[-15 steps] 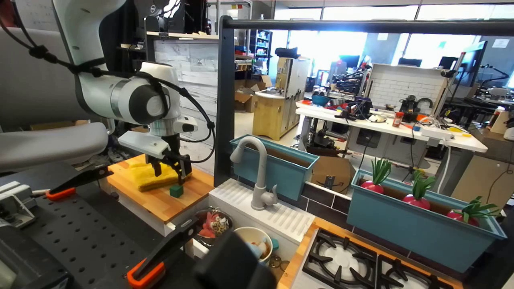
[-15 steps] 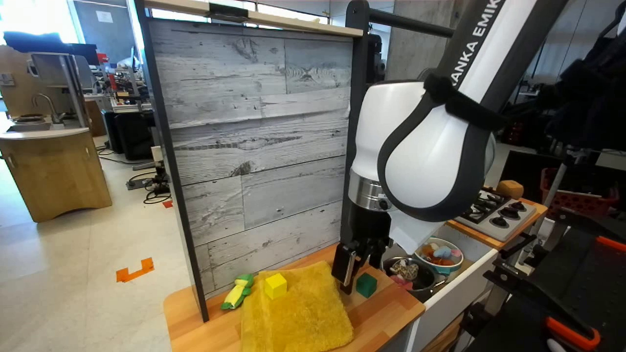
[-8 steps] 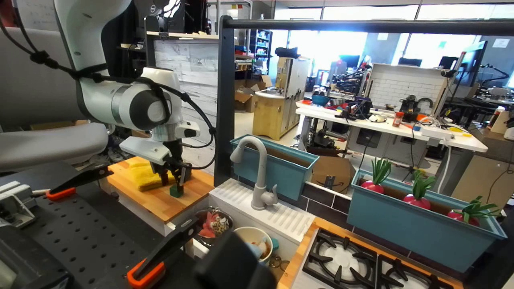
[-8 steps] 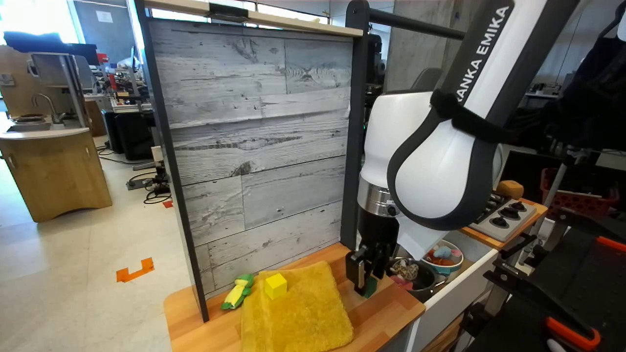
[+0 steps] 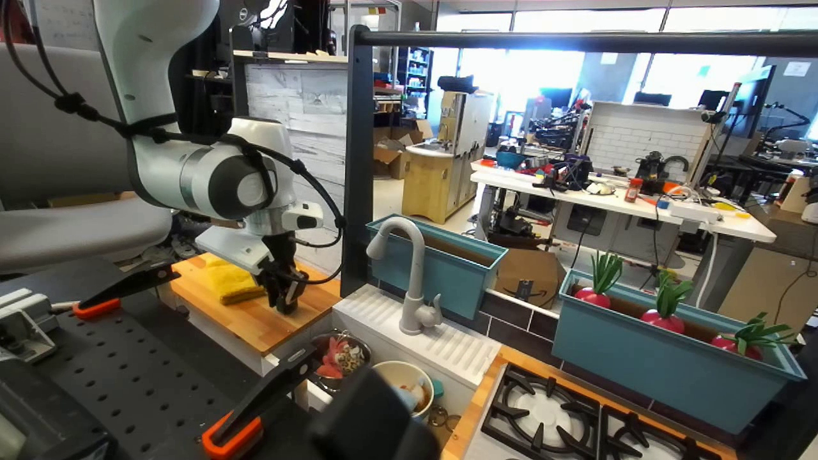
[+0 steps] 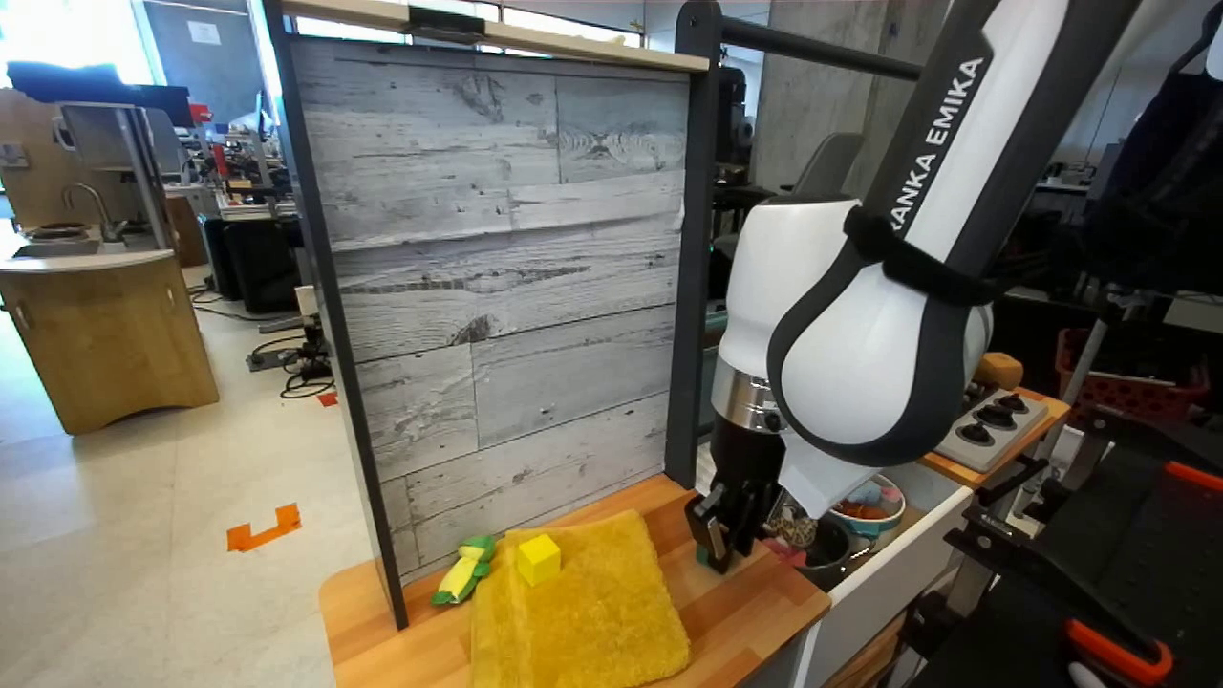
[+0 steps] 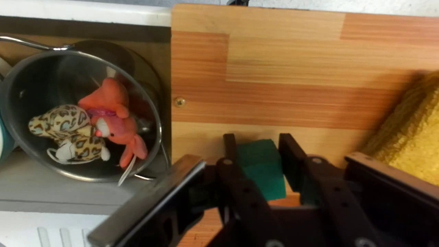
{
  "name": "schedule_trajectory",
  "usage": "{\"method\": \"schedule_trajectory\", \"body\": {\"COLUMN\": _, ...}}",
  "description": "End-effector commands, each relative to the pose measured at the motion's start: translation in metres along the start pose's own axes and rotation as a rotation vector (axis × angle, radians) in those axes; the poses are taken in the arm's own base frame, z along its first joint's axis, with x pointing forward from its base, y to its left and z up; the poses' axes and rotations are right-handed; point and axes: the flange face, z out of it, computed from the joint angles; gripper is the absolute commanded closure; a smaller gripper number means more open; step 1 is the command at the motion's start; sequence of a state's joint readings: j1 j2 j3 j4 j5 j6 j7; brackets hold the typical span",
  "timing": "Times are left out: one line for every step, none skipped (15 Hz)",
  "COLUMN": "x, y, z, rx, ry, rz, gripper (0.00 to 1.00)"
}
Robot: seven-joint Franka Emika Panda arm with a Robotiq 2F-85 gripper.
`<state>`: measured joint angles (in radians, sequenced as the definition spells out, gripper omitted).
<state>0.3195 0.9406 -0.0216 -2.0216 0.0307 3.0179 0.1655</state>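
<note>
Radishes [image 5: 663, 321] (three, leafy) sit in a blue planter [image 5: 664, 367].

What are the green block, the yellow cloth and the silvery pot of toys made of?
The green block looks matte, perhaps painted wood or foam; its plain faces leave that open. The yellow cloth seems soft fabric, maybe terry or microfiber, from its fuzzy pile. The silvery pot looks like smooth metal, given its shine.

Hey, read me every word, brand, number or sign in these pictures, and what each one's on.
"RANKA EMIKA" on the Franka arm, its start covered by the black strap.
Round logo on the black casing: too small to read.
Cardboard box: a curved arrow mark, no readable word.
Posted paper sheets: too small to read.
</note>
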Motion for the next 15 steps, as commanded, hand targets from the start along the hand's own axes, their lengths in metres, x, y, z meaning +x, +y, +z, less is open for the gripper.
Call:
{"method": "schedule_trajectory", "body": {"x": 0.009, "y": -0.001, "z": -0.013, "rx": 0.048, "ry": 0.063, "rz": 0.045, "gripper": 0.90}}
{"method": "schedule_trajectory", "body": {"x": 0.009, "y": 0.000, "z": -0.022, "rx": 0.055, "ry": 0.078, "rz": 0.048, "gripper": 0.90}}
{"method": "schedule_trajectory", "body": {"x": 0.008, "y": 0.004, "z": -0.032, "rx": 0.051, "ry": 0.079, "rz": 0.043, "gripper": 0.90}}
{"method": "schedule_trajectory", "body": {"x": 0.006, "y": 0.007, "z": -0.041, "rx": 0.044, "ry": 0.069, "rz": 0.044, "gripper": 0.90}}
{"method": "schedule_trajectory", "body": {"x": 0.000, "y": 0.017, "z": -0.055, "rx": 0.022, "ry": 0.050, "rz": 0.034, "gripper": 0.90}}
{"method": "schedule_trajectory", "body": {"x": -0.005, "y": 0.026, "z": -0.066, "rx": 0.001, "ry": 0.022, "rz": 0.032, "gripper": 0.90}}
{"method": "schedule_trajectory", "body": {"x": -0.011, "y": 0.039, "z": -0.071, "rx": -0.010, "ry": 0.000, "rz": 0.060, "gripper": 0.90}}
{"method": "schedule_trajectory", "body": {"x": -0.017, "y": 0.051, "z": -0.074, "rx": -0.028, "ry": -0.027, "rz": 0.080, "gripper": 0.90}}
{"method": "schedule_trajectory", "body": {"x": -0.025, "y": 0.070, "z": -0.069, "rx": -0.067, "ry": -0.060, "rz": 0.129, "gripper": 0.90}}
{"method": "schedule_trajectory", "body": {"x": -0.030, "y": 0.089, "z": -0.063, "rx": -0.090, "ry": -0.064, "rz": 0.158, "gripper": 0.90}}
{"method": "schedule_trajectory", "body": {"x": -0.033, "y": 0.116, "z": -0.054, "rx": -0.141, "ry": -0.030, "rz": 0.214, "gripper": 0.90}}
{"method": "schedule_trajectory", "body": {"x": -0.036, "y": 0.136, "z": -0.045, "rx": -0.157, "ry": -0.022, "rz": 0.247, "gripper": 0.90}}
{"method": "schedule_trajectory", "body": {"x": -0.039, "y": 0.157, "z": -0.035, "rx": -0.189, "ry": -0.010, "rz": 0.277, "gripper": 0.90}}
{"method": "schedule_trajectory", "body": {"x": -0.043, "y": 0.173, "z": -0.027, "rx": -0.210, "ry": -0.012, "rz": 0.304, "gripper": 0.90}}
{"method": "schedule_trajectory", "body": {"x": -0.046, "y": 0.187, "z": -0.017, "rx": -0.237, "ry": -0.009, "rz": 0.327, "gripper": 0.90}}
